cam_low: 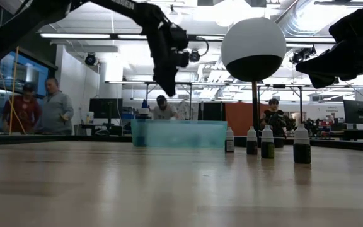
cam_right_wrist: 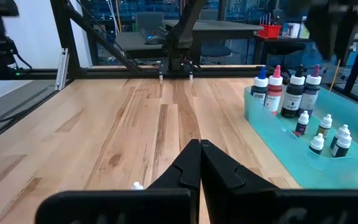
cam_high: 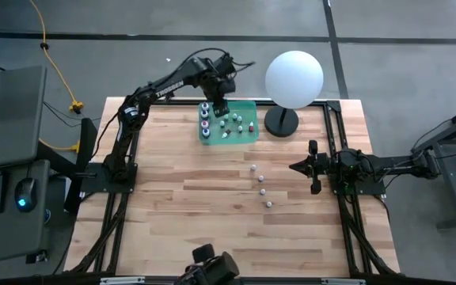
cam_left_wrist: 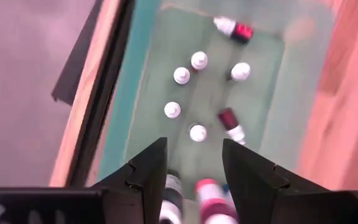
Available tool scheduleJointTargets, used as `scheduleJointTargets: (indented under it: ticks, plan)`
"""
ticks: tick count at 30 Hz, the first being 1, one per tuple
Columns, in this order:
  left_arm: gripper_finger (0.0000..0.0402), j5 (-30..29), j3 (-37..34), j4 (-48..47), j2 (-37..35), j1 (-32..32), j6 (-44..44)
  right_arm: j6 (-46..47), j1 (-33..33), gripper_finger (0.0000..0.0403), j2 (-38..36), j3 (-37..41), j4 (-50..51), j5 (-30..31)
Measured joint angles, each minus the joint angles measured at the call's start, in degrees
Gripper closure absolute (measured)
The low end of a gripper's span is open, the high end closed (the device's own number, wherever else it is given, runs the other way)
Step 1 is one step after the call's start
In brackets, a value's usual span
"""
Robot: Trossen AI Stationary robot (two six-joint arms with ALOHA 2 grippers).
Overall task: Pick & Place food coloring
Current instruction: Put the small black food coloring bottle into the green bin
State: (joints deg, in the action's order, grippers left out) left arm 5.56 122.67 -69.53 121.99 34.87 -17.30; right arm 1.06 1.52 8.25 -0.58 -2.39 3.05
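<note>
Most of the food coloring bottles [cam_high: 226, 123] stand or lie in the teal tray [cam_high: 249, 134] at the table's far edge, while four small bottles [cam_high: 261, 184] remain in a row on the bare wood near the right gripper [cam_high: 301, 167], which waits shut and empty. The left gripper [cam_left_wrist: 194, 163] hangs above the tray with fingers parted and nothing between them, which suggests a release step; the next move calls for a reach to the row. Colours of the large bottles and the lying small ones in the tray are fairly easy to make out; those of the standing small ones are mostly hard to make out.

A shallow green plastic tray [cam_high: 250, 105] sits at the far middle of the pale wooden surface [cam_high: 180, 214], holding small white-capped food-coloring bottles [cam_high: 226, 123] (larger ones along its left side). Just right of it stands a white sphere on a black base [cam_high: 294, 77]. Four more small bottles [cam_high: 261, 181] stand in a line nearer the front, right of centre.
</note>
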Motion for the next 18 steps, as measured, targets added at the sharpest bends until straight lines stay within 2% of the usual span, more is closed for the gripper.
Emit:
scheduleJointTargets:
  ticks: [5,9,18]
  plan:
    - [0.0251,4.61,7.04,-7.51,0.0,-0.35,12.88,0.01,0.0,0.0402,0.0,0.02,0.01,0.0]
    - [0.025,5.14,12.14,-13.15,0.0,-2.94,16.24,0.02,-0.02,0.0402,0.0,0.01,0.02,0.0]
    - [0.025,1.28,10.88,-13.73,-7.46,-11.92,23.6,0.02,0.0,0.0402,0.0,0.02,0.0,0.0]
